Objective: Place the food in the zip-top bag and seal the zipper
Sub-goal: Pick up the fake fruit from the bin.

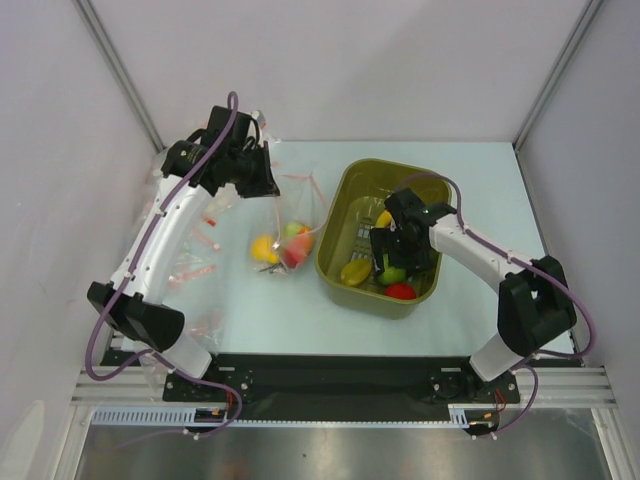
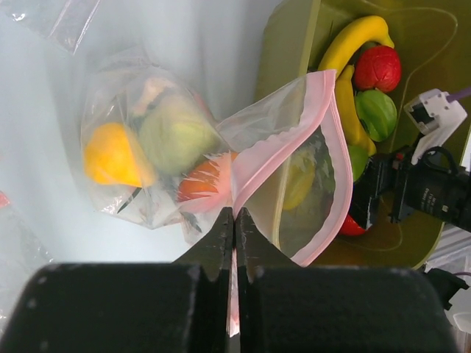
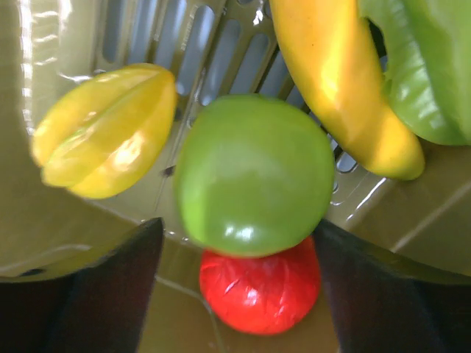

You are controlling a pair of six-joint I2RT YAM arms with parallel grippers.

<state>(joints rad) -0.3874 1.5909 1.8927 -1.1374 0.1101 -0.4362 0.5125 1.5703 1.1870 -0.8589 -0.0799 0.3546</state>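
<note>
On the left of the desk [image 1: 262, 312], my left end effector [image 2: 234, 215] is pressed together, pinching the zip-top bag [image 2: 291, 187] at its pink zipper [image 2: 278, 145]; the bag's mouth gapes toward the olive tub [image 1: 345, 200]. Inside the bag lie a lemon [image 2: 110, 154], a pale green fruit [image 2: 173, 132] and an orange-red fruit [image 2: 200, 182]. To the right, down in the tub, my right end effector [image 3: 239, 287] hangs spread wide, with a green apple [image 3: 254, 173] between its fingers, a red tomato [image 3: 261, 294] against the apple, a yellow star fruit [image 3: 103, 129] on one side and a banana [image 3: 338, 81] on the other.
</note>
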